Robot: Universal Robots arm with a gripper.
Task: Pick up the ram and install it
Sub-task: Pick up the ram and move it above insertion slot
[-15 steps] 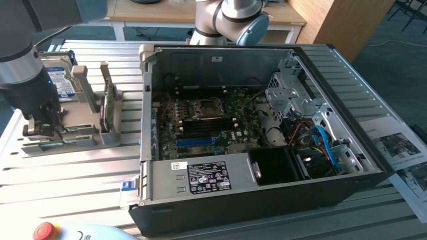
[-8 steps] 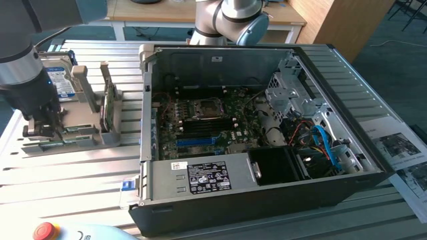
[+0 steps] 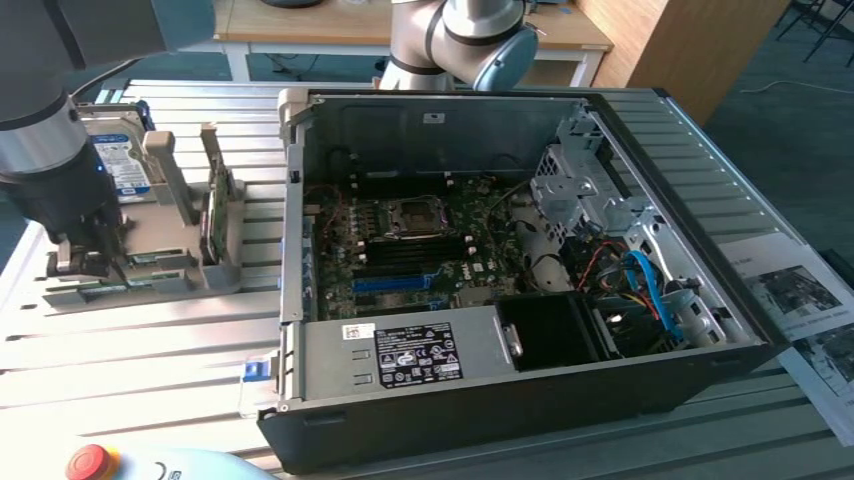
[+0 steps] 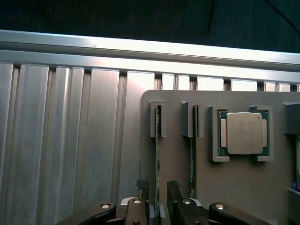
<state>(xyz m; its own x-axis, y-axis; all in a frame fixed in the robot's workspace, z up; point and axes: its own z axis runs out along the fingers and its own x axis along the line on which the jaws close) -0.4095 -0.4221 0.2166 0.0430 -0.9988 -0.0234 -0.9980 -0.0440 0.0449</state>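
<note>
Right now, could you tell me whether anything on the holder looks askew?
Nothing stands out: the ram and other stick stand straight in the holder, the processor sits square, the open gripper straddles the ram.

looks like a robotics lab or test workshop. shows a ribbed aluminium bench (image 3: 134,350) carrying an opened desktop computer case (image 3: 534,410) and a grey parts fixture (image 3: 174,275), with a red emergency-stop button (image 3: 91,462) at the near edge. has a wooden desk (image 3: 307,25) behind and printed sheets (image 3: 798,290) beside the case.
</note>
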